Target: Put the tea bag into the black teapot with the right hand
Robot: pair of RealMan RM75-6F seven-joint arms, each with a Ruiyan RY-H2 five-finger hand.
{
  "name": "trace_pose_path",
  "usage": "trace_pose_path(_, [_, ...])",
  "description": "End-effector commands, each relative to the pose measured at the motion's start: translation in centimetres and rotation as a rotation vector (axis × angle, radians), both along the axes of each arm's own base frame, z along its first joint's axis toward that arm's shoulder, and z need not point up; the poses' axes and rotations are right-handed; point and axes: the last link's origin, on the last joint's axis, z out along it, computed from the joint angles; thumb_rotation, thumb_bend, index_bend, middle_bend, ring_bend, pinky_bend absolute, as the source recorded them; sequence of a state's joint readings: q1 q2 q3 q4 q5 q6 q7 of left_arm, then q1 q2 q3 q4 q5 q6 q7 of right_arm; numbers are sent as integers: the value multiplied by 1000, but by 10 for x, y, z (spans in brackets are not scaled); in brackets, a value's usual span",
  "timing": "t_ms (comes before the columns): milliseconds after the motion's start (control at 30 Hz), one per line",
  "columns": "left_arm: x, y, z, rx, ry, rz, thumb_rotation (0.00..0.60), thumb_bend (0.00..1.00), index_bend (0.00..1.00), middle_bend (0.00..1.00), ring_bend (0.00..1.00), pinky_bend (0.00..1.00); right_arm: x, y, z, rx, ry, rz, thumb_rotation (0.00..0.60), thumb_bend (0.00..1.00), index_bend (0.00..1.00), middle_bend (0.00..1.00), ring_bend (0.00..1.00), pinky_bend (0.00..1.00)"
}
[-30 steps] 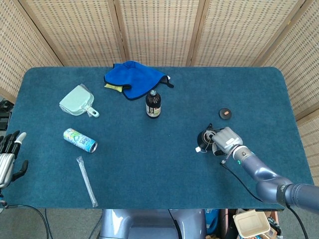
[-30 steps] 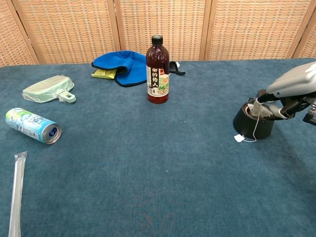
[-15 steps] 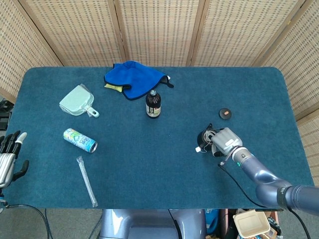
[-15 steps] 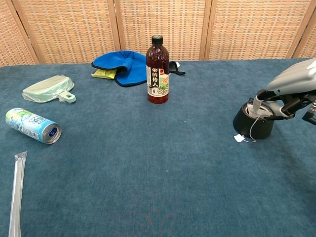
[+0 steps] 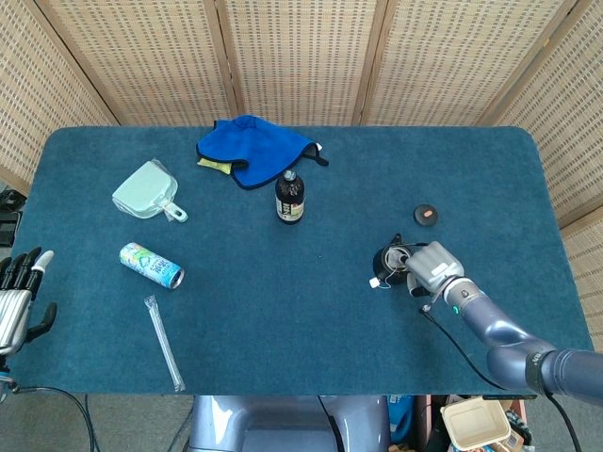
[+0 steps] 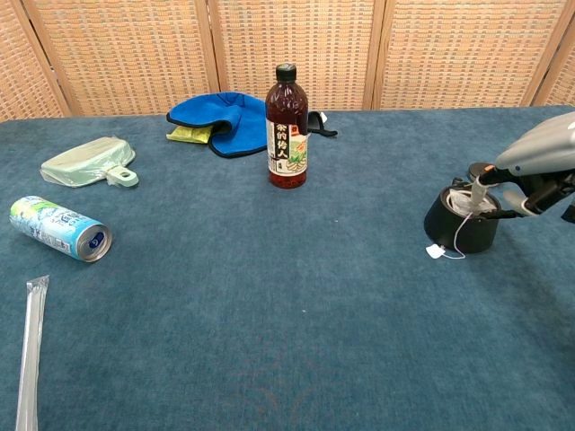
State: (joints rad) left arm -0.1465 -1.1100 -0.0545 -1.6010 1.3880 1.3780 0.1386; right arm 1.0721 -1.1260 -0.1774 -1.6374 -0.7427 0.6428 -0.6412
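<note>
Woven rattan screen panels stand behind a table (image 5: 283, 320) covered in blue felt-like carpet. Head view: the black teapot (image 5: 390, 261), round and squat w/ an open top, sits at the table's right; the right hand (image 5: 431, 268), grey metal, lies just beside it on its right w/ fingers reaching to the rim. The tea bag's white tag (image 5: 375, 281) lies on the carpet at the pot's left foot. The pot's small black lid (image 5: 427, 215) w/ an orange knob lies apart, further back. The left hand (image 5: 19, 292) is at the table's left edge, fingers spread, holding nothing. Elsewhere: dark glass bottle (image 5: 289, 197), crumpled blue cloth (image 5: 254, 147), pale green plastic dustpan (image 5: 146, 192), a drink can (image 5: 151, 265) on its side, a clear-wrapped straw (image 5: 164, 343). Chest view: the tea bag (image 6: 466, 201) rests pale in the teapot's (image 6: 460, 226) mouth, its thin string looping down the pot's front to the tag (image 6: 436, 251) on the carpet (tag touches the felt). The right hand's (image 6: 530, 175) fingertips (image 6: 485, 173) hover at the rim just over the bag; whether they pinch the bag or string, can't tell.
</note>
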Motion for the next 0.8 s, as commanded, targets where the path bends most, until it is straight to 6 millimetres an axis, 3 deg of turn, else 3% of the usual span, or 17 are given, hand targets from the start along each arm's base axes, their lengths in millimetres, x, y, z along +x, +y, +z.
trace_pose_path(33, [0, 0, 0, -2, -3, -1, 600, 476, 0, 0, 0, 0, -1, 0, -4, 11, 3, -2, 181, 908, 189, 1000, 996, 1000])
trace_pose_path(567, [-2, -1, -1, -5, -5, 8, 600, 477, 0, 0, 0, 0, -1, -2, -13, 27, 29, 8, 225, 908, 189, 1000, 996, 1000])
trace_pose_path(800, [-2, 0, -2, -3, -8, 6, 600, 477, 0, 0, 0, 0, 8, -2, 2, -25, -2, 24, 238, 908, 189, 1000, 996, 1000])
